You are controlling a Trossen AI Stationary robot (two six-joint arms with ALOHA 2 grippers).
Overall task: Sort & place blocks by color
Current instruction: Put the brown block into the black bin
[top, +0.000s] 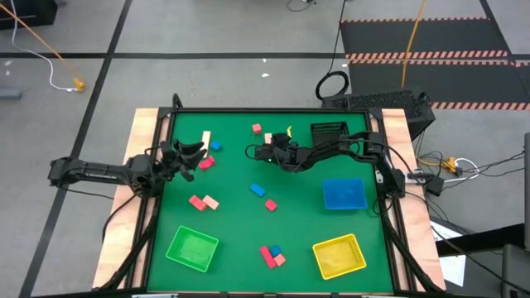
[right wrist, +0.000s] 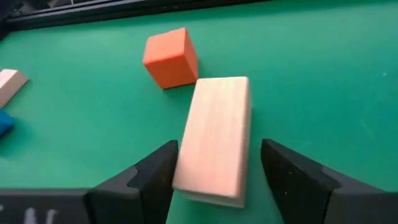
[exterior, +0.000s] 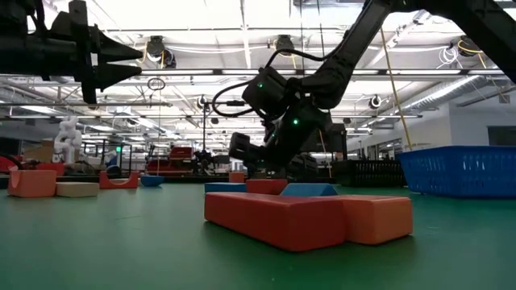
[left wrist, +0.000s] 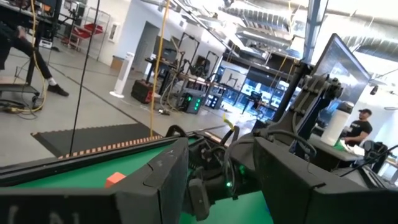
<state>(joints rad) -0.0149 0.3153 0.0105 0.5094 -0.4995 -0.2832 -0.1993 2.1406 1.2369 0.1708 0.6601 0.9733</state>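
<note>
My right gripper [right wrist: 219, 148] is open and low over the green table, near its far middle [top: 263, 151]. Its fingers stand on either side of a cream bar [right wrist: 214, 140] that lies flat on the table, along its long sides. A red cube [right wrist: 171, 57] rests just beyond the bar. My left gripper [top: 186, 157] is open, empty and raised above the table at the left [exterior: 105, 52]. A red-pink block [top: 205, 163], a cream block [top: 206, 139] and a blue block [top: 215, 146] lie beside it.
A green tray [top: 192, 248] and a yellow tray [top: 339, 255] stand near the front edge, and a blue tray [top: 344, 194] at the right. A black mesh basket [top: 329, 132] stands at the far right. More blocks lie at centre [top: 263, 197], left [top: 203, 201] and front [top: 272, 255].
</note>
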